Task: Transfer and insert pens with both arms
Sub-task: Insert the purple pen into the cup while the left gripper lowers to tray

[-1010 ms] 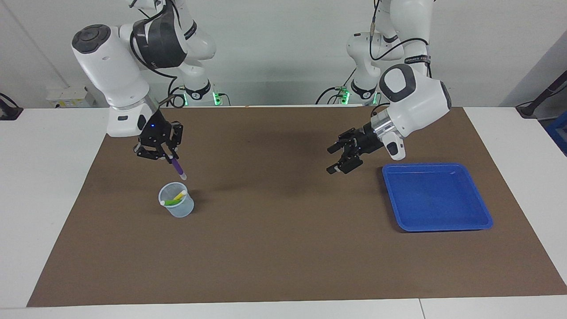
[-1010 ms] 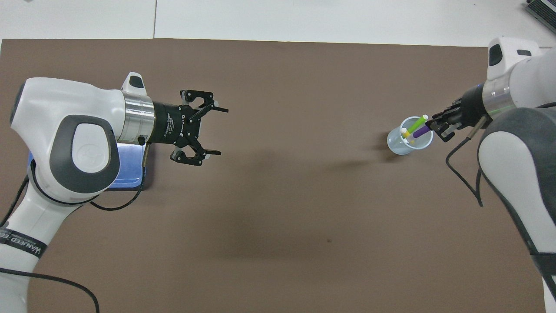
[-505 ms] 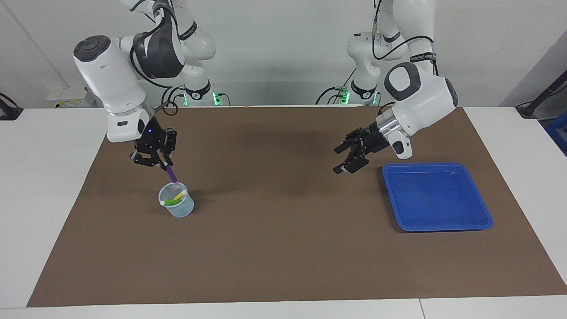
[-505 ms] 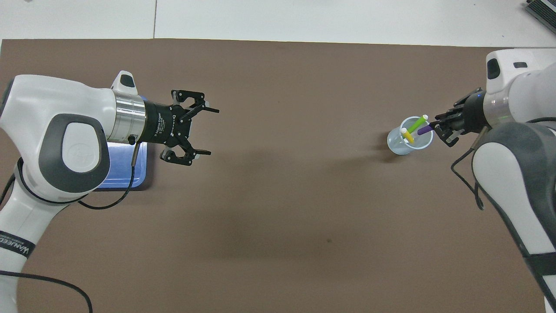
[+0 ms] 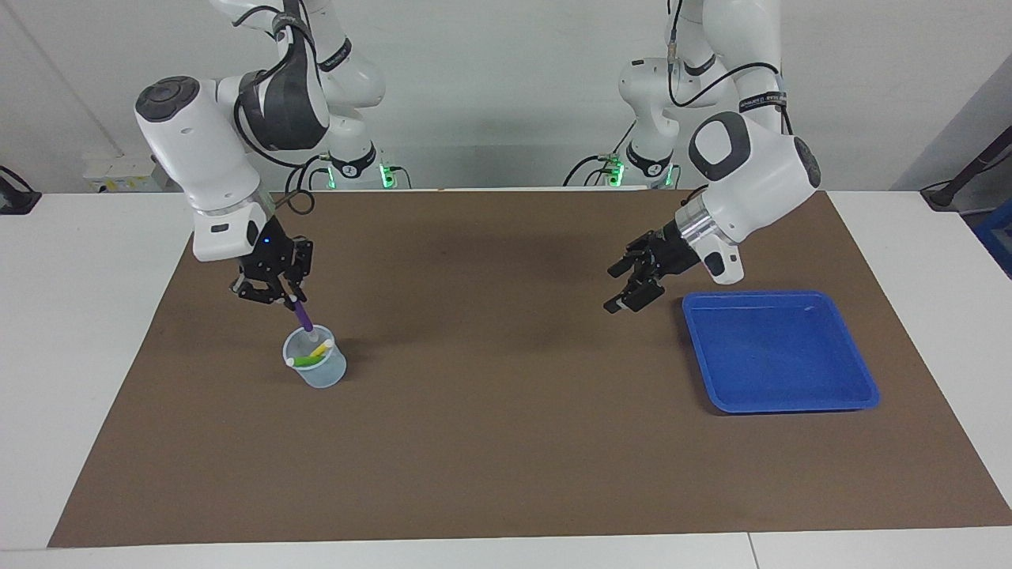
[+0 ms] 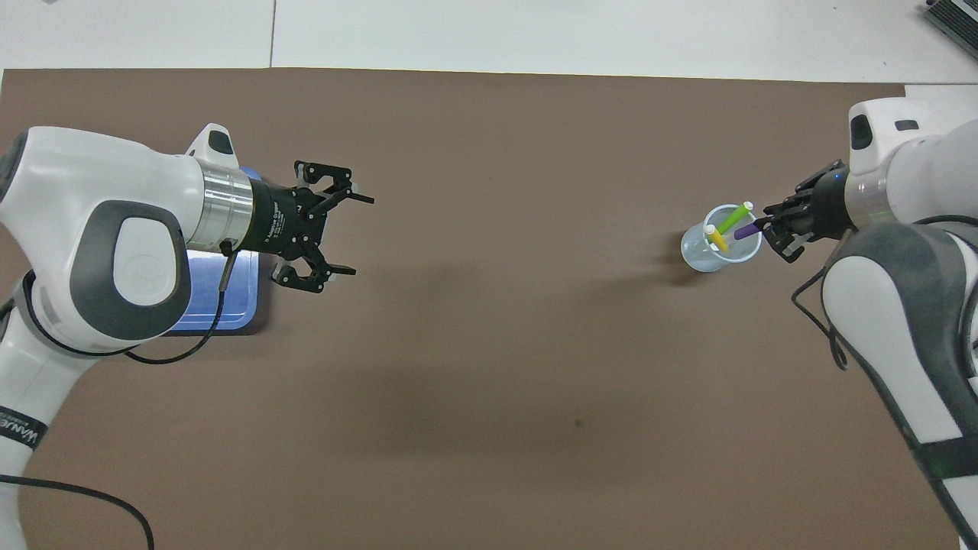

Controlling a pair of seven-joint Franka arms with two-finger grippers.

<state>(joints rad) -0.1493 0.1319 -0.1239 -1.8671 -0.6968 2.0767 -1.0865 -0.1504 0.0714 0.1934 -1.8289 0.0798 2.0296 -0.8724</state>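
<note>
Facing view first: I have the right gripper (image 5: 294,299) in the left half of the frame, a little above centre height, its fingertips pinching the upper end of the purple pen (image 5: 303,315). That pen slants down from the fingers, and its lower end sits inside the rim of the clear cup (image 5: 316,366), which stands on the brown mat (image 5: 506,442) just below the gripper. Inside the cup I see the yellow pen (image 5: 319,348) and the green pen (image 5: 307,360), both leaning, their pale cap ends near the rim. Whether the purple pen's tip reaches the cup's bottom I cannot tell.

At the right of this frame the left gripper (image 5: 624,286) hangs over bare mat with its fingers spread and nothing between them, just beside the upper left corner of the blue tray (image 5: 866,391). I see nothing lying in the tray.

From the overhead view, the cup (image 6: 699,256) is at the right of the frame, slightly above mid height. The green pen (image 6: 733,218) pokes out toward the upper right, the yellow pen (image 6: 717,238) lies across the opening, and the purple pen (image 6: 744,230) enters over the rim at the right, held by the right gripper (image 6: 762,223). The left gripper (image 6: 353,234) is in the left half, jaws apart, pointing toward the frame's middle, with the tray (image 6: 244,305) mostly hidden under the left arm's wrist.
</note>
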